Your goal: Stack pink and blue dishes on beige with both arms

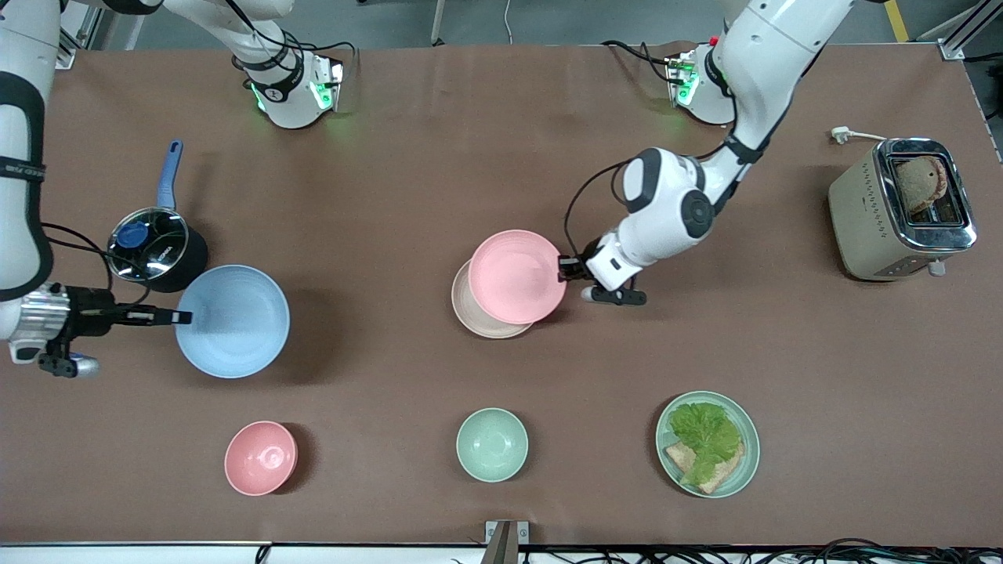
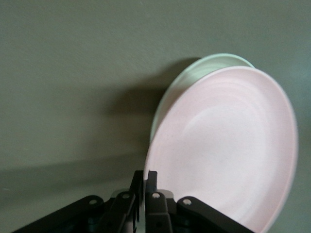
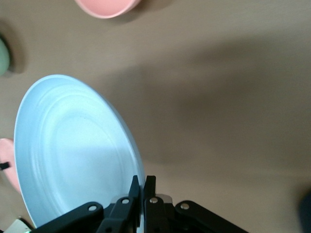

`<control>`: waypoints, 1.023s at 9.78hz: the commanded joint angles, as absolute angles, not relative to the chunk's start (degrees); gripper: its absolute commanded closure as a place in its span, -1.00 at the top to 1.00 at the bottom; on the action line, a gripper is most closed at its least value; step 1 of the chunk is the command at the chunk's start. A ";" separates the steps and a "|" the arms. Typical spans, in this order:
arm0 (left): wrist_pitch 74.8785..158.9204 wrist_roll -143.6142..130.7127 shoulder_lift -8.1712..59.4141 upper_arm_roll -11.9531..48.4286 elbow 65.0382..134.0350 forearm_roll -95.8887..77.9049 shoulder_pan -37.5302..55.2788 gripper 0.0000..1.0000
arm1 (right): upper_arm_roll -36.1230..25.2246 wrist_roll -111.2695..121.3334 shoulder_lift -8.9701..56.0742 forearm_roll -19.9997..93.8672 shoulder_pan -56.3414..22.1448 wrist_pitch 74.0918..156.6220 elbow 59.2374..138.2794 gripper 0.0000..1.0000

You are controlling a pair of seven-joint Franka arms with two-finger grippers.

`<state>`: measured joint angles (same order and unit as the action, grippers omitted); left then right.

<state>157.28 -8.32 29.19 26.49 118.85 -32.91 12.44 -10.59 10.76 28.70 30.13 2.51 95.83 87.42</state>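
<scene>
The pale pink plate [image 1: 517, 276] [image 2: 228, 145] hangs tilted over the beige plate [image 1: 482, 319] [image 2: 204, 68], which lies mid-table and shows only as a crescent under it. My left gripper [image 1: 564, 269] [image 2: 146, 178] is shut on the pink plate's rim, on the side toward the left arm's end. The light blue plate [image 1: 232, 321] [image 3: 73, 150] is held well above the table toward the right arm's end and casts a shadow there. On its rim, beside the pot, my right gripper [image 1: 183, 317] [image 3: 144, 183] is shut.
A black pot [image 1: 157, 249] with a blue handle stands next to the blue plate. Nearer the front camera are a pink bowl [image 1: 261, 457], a pale green bowl [image 1: 492, 444] and a green plate [image 1: 744, 470] with lettuce and bread. A toaster [image 1: 862, 211] stands at the left arm's end.
</scene>
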 commanded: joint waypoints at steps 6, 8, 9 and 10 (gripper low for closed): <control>166.11 -16.61 36.39 25.84 115.22 -26.92 16.00 -0.86 | 11.14 -9.48 16.79 26.19 0.88 119.14 107.55 -0.99; 166.03 -16.26 35.95 25.58 116.45 -25.75 15.73 -0.56 | 17.11 -14.21 16.52 26.19 0.79 125.39 111.60 -0.98; 166.03 -16.26 35.60 25.58 116.45 -25.66 15.47 0.07 | 18.88 -15.28 16.61 26.19 0.79 127.77 113.19 -0.98; 165.94 -16.17 34.29 25.58 116.54 -25.05 15.21 0.94 | 20.29 -15.73 16.79 26.19 0.27 130.06 114.42 -0.98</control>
